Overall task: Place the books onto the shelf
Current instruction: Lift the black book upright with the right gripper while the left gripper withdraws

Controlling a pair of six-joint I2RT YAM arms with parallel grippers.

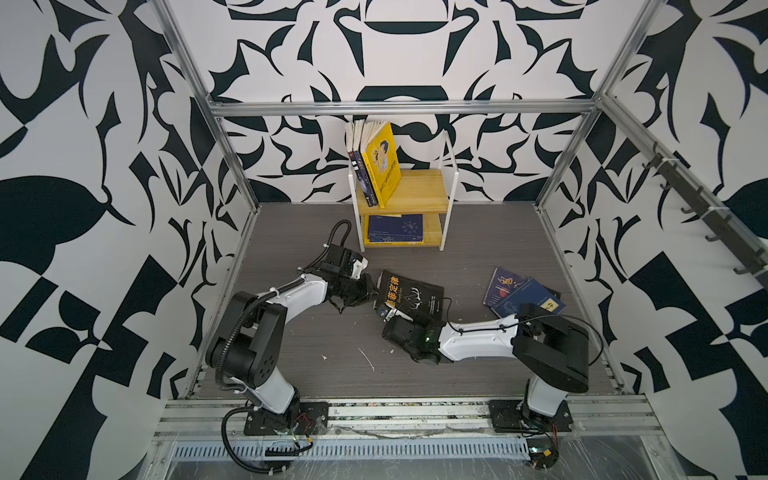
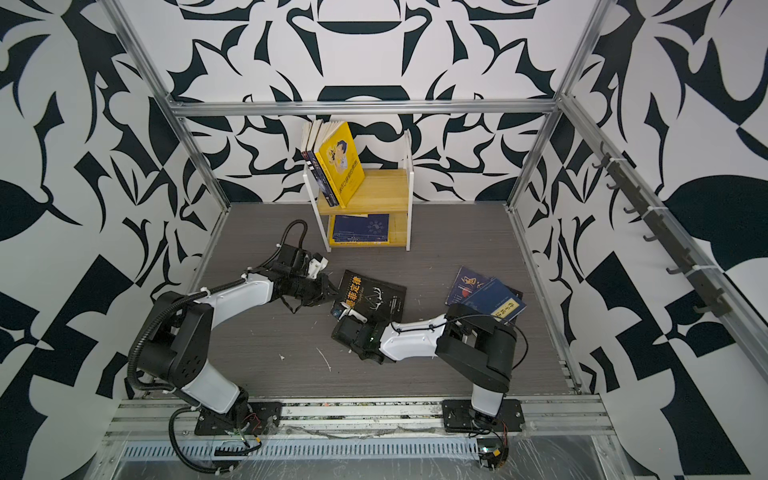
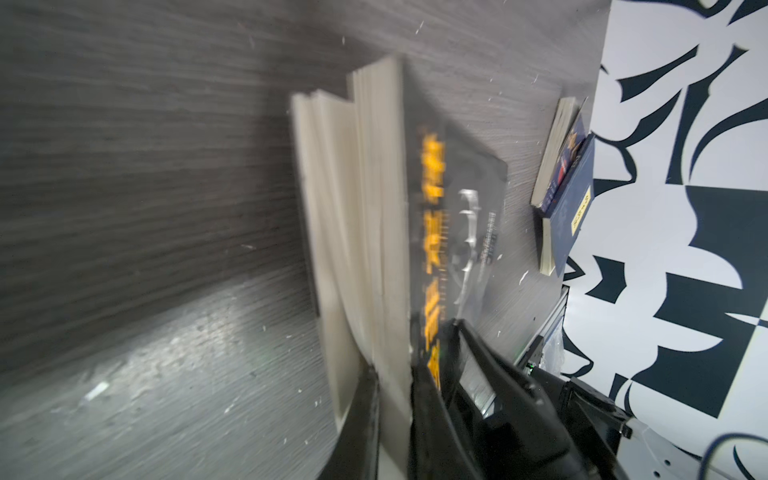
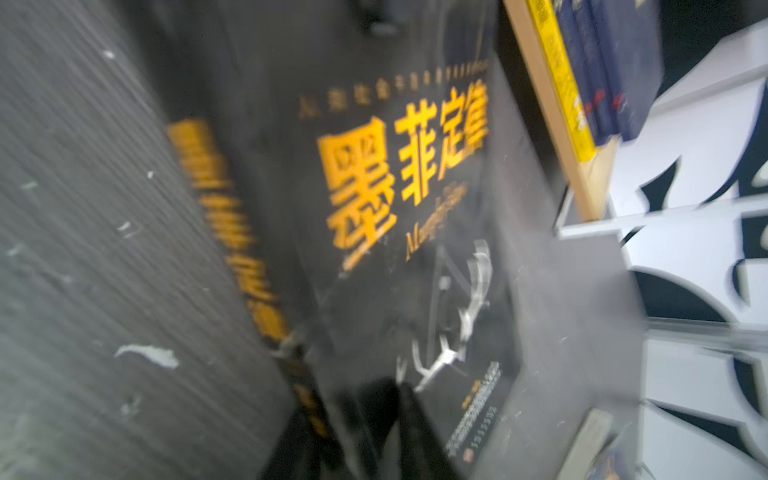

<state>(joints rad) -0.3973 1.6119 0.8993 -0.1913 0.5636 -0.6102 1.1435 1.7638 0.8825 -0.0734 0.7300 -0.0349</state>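
Evidently both arms share the black book [image 1: 415, 293], probably to tip it upright for shelving. The left gripper [image 1: 370, 291] is clamped on its page edge. The right gripper [image 1: 390, 311] looks closed on the near corner by the spine, though that wrist view is blurred. The book sits mid-table [image 1: 332, 332], well short of the shelf [image 1: 419, 187]. The shelf's top board has free room beside the leaning yellow book [image 1: 380, 162]. Two loose books [image 1: 523, 293] lie overlapping on the right.
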